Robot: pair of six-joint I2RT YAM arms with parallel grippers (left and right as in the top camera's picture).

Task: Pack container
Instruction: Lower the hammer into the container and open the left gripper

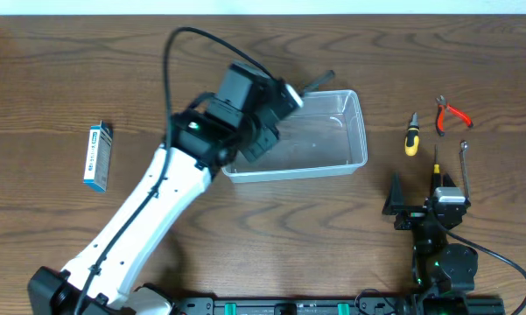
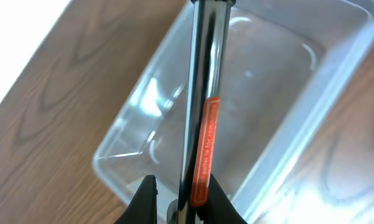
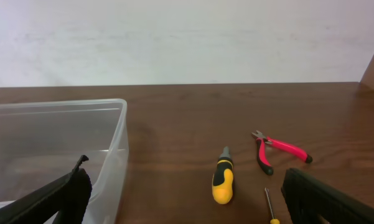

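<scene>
Container (image 1: pixel 360 131) sits mid-tabletop (image 1: pixel 289 236) - the left pincer (image 2: pixel 180 199) hangs over it, clamped on a chrome tool (image 2: pixel 202 74), likely to lower it inside. Right pincer (image 3: pixel 187 193) stands wide open and empty - near the screwdriver (image 3: pixel 223 180) and pliers (image 3: pixel 277 149).

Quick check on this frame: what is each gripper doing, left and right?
Left gripper: closed on a chrome-shafted tool with an orange label.
Right gripper: open, holding nothing.
</scene>
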